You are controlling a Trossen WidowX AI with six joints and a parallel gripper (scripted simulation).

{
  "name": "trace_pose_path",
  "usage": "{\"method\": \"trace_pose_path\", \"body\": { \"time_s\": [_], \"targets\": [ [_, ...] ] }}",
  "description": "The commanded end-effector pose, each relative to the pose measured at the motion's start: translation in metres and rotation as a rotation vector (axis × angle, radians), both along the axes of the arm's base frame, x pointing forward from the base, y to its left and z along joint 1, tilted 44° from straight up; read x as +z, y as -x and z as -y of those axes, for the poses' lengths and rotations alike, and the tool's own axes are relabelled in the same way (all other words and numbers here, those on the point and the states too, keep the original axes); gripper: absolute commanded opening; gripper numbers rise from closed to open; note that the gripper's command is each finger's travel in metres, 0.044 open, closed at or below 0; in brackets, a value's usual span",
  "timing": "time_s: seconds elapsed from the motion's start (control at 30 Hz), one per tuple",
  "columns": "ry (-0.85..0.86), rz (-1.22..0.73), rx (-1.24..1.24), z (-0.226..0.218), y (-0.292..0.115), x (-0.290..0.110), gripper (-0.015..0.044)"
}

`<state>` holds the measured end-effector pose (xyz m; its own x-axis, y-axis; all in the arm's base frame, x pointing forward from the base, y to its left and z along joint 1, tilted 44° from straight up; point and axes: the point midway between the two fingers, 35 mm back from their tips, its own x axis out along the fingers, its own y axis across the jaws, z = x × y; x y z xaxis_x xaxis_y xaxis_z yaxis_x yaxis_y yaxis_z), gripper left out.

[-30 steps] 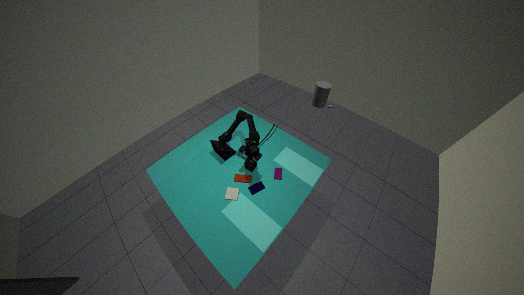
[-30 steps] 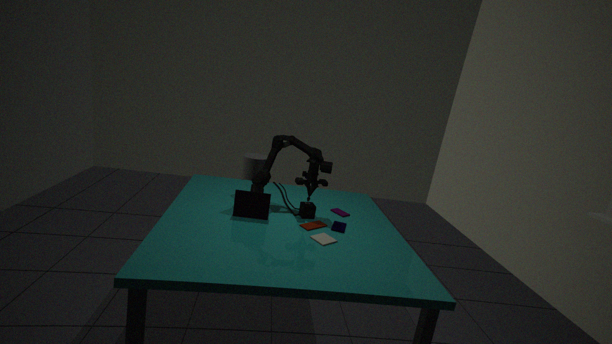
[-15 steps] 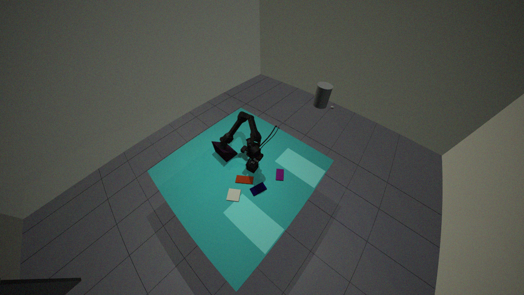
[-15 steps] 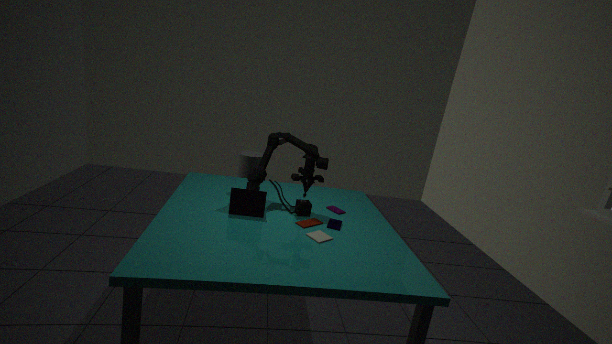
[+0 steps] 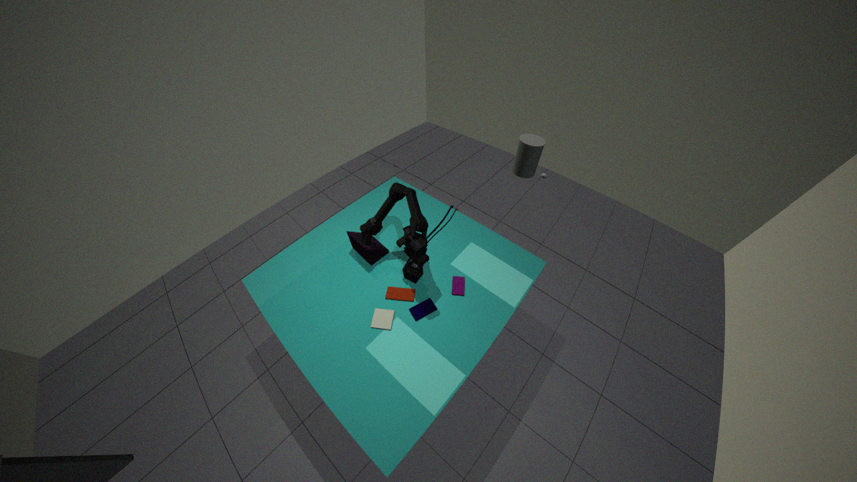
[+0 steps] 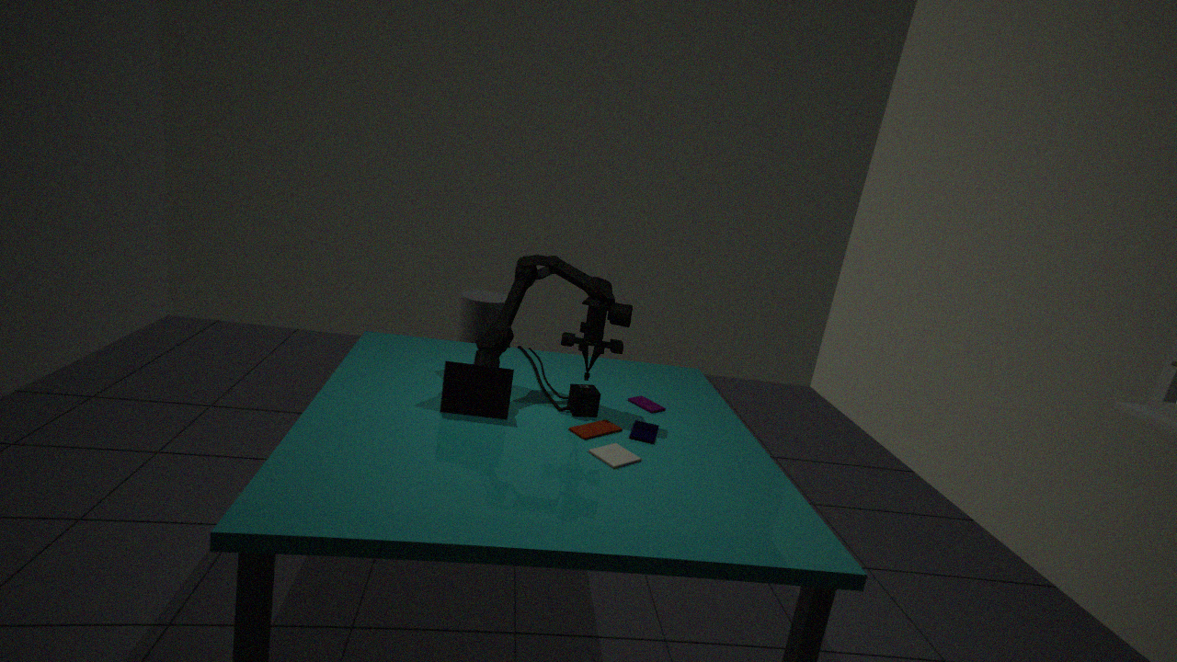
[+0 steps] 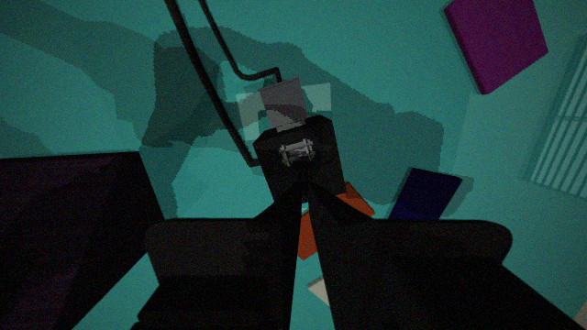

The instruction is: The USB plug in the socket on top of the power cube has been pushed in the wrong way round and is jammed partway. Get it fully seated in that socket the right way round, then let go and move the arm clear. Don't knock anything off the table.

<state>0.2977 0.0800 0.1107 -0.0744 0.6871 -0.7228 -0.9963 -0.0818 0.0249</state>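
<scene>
The black power cube [image 5: 412, 274] [image 6: 584, 402] [image 7: 330, 147] stands on the teal table [image 5: 311, 275] [image 6: 370, 494]. The metal-rimmed socket [image 7: 297, 152] shows on its top in the wrist view. My gripper [image 6: 587, 371] [image 7: 304, 189] points down above the cube, shut on the USB plug. The small dark plug [image 6: 587, 377] shows just under the fingertips in the exterior view, with a gap between it and the cube top. In the wrist view the fingers hide most of the plug, and which way round it is cannot be told. The cube appears turned relative to the fingers.
Two dark cables [image 6: 542, 382] [image 7: 208, 84] run to the cube, beside a grey block [image 7: 284, 98]. Orange [image 5: 400, 293] [image 6: 596, 428], navy [image 5: 422, 309] [image 6: 644, 432], purple [image 5: 458, 286] [image 6: 646, 404] and cream [image 5: 382, 319] [image 6: 614, 455] flat pieces lie nearby. A dark box [image 6: 477, 391] stands by the arm's base.
</scene>
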Motion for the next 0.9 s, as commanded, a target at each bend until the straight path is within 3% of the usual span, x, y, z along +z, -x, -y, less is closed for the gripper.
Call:
{"method": "trace_pose_path", "body": {
  "time_s": [0.0, 0.87],
  "targets": [
    [0.008, -0.062, -0.065, -0.0002, 0.0000, -0.0005, 0.0000],
    [0.058, -0.529, -0.557, -0.0002, 0.0000, -0.0005, 0.0000]
  ]
}}
